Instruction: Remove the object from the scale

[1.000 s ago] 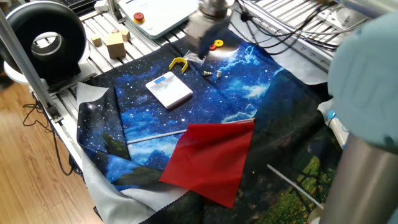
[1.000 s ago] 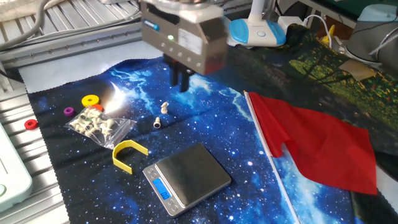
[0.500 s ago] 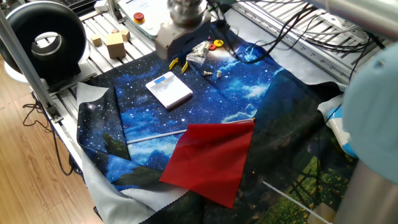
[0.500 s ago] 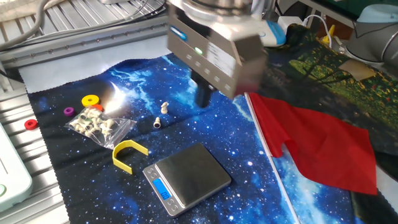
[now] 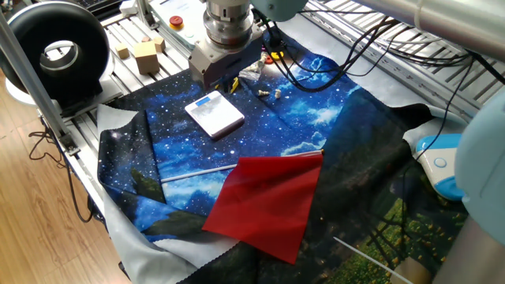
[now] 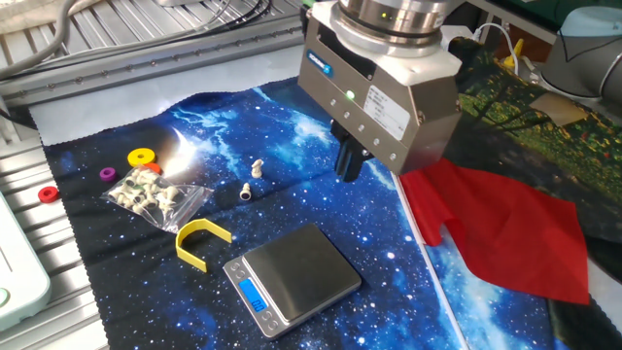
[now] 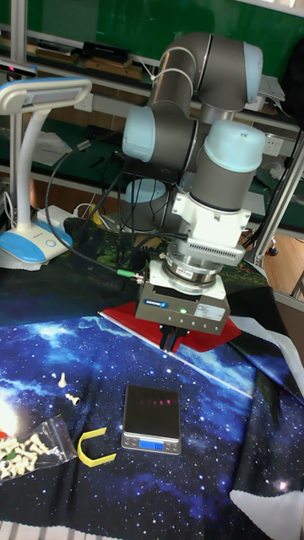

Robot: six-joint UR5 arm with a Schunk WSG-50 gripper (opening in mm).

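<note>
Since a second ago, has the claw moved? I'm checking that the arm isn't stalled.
Yes. In the other fixed view, the claw has swung right, away from the yellow U-shaped piece and toward the red cloth.

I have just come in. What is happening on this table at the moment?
One robot arm hangs its gripper over the starry cloth, a little beyond the scale, touching nothing. Its fingers look pressed together; whether they hold anything is too small to tell. The scale's plate is bare. Two small white chess pieces lie on the cloth beside a plastic bag of parts.
</note>
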